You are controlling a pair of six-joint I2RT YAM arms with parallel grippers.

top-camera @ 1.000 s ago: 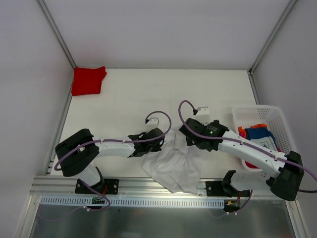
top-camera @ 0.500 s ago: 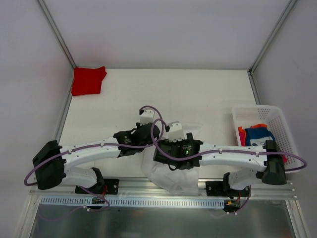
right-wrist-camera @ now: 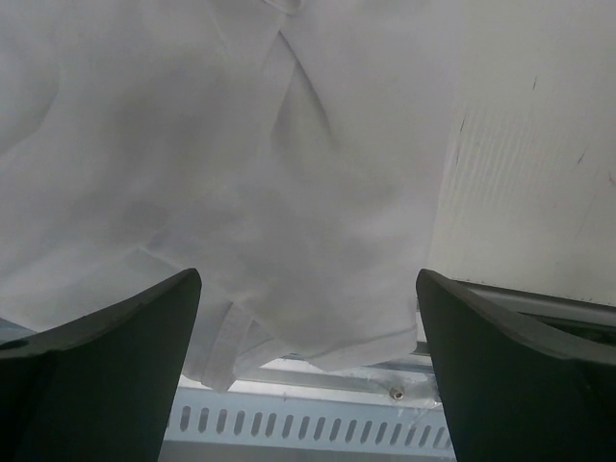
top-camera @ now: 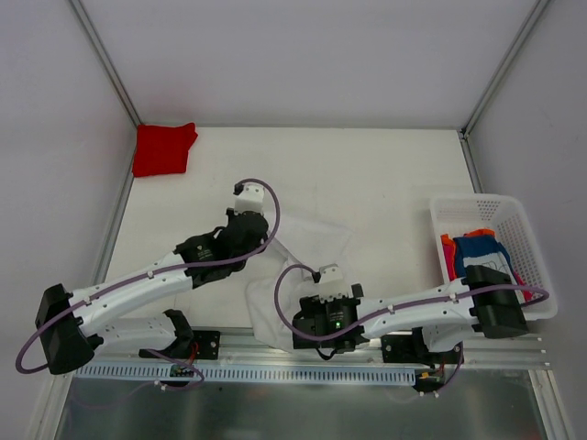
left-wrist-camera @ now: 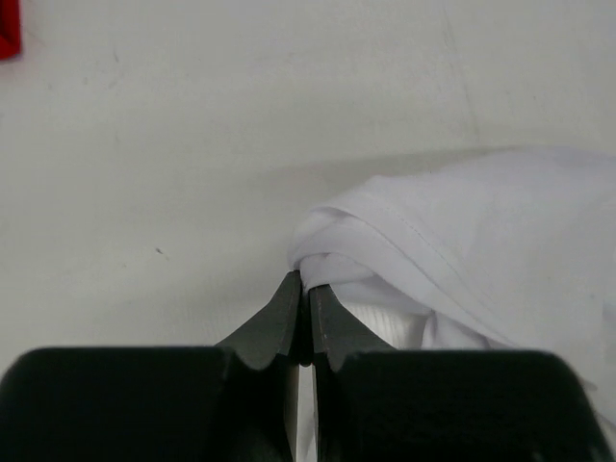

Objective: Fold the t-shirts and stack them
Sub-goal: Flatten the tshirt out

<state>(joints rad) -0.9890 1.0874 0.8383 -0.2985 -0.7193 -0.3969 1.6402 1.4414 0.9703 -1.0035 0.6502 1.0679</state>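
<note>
A white t-shirt (top-camera: 307, 247) lies spread between mid-table and the front edge. My left gripper (top-camera: 264, 236) is shut on a bunched fold of the white t-shirt (left-wrist-camera: 500, 221) at its left side, the fingertips (left-wrist-camera: 289, 298) pinched together. Over the shirt's near hem hangs my right gripper (top-camera: 326, 323), wide open, with the white cloth (right-wrist-camera: 241, 144) below its fingers (right-wrist-camera: 173, 308) and nothing between them. At the far left corner lies a folded red t-shirt (top-camera: 163, 148), its edge (left-wrist-camera: 8, 29) also showing in the left wrist view. A blue t-shirt (top-camera: 481, 247) and an orange-red one (top-camera: 448, 247) lie in the basket.
The white mesh basket (top-camera: 477, 200) stands at the right edge of the table. A slotted metal rail (right-wrist-camera: 318, 423) runs along the front edge, under the shirt's hem. Frame posts rise at the back corners.
My left gripper has drawn the shirt's edge back and to the left, spreading the cloth. My right arm has swung from mid-table down to the front edge.
</note>
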